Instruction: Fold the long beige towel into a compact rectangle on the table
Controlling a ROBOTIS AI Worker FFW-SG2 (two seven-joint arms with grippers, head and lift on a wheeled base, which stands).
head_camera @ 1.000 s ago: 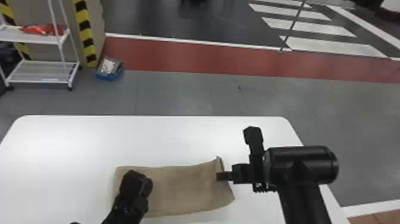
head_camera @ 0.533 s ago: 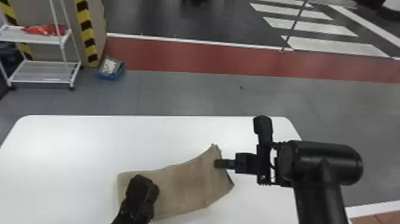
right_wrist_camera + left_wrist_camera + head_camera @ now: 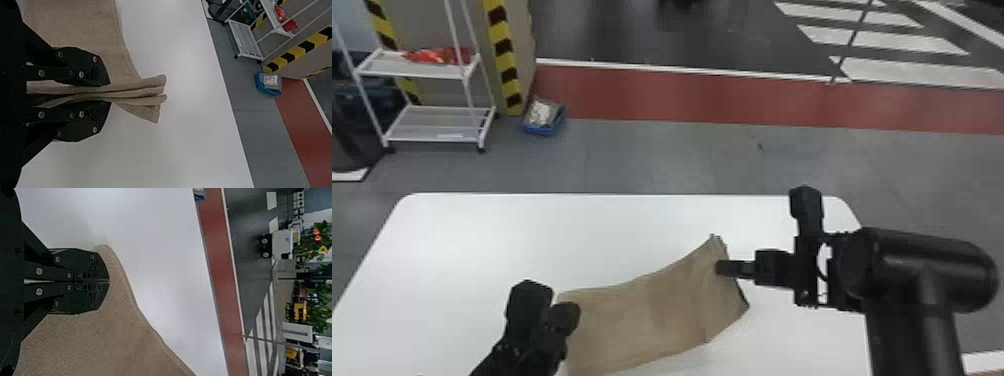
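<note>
Head view has the right gripper (image 3: 722, 268) clamping the layered end of the beige towel (image 3: 642, 320) at two o'clock, likely for folding, while the closed left gripper (image 3: 567, 316), at nine, is raised above the table (image 3: 532, 240).

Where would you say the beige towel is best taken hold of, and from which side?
Probably by the layered end of the beige towel, at the robot's right, coming in from that side with a finger on each face. There the layers lie pressed together as a narrow stack, which the right gripper has between its fingers.
</note>
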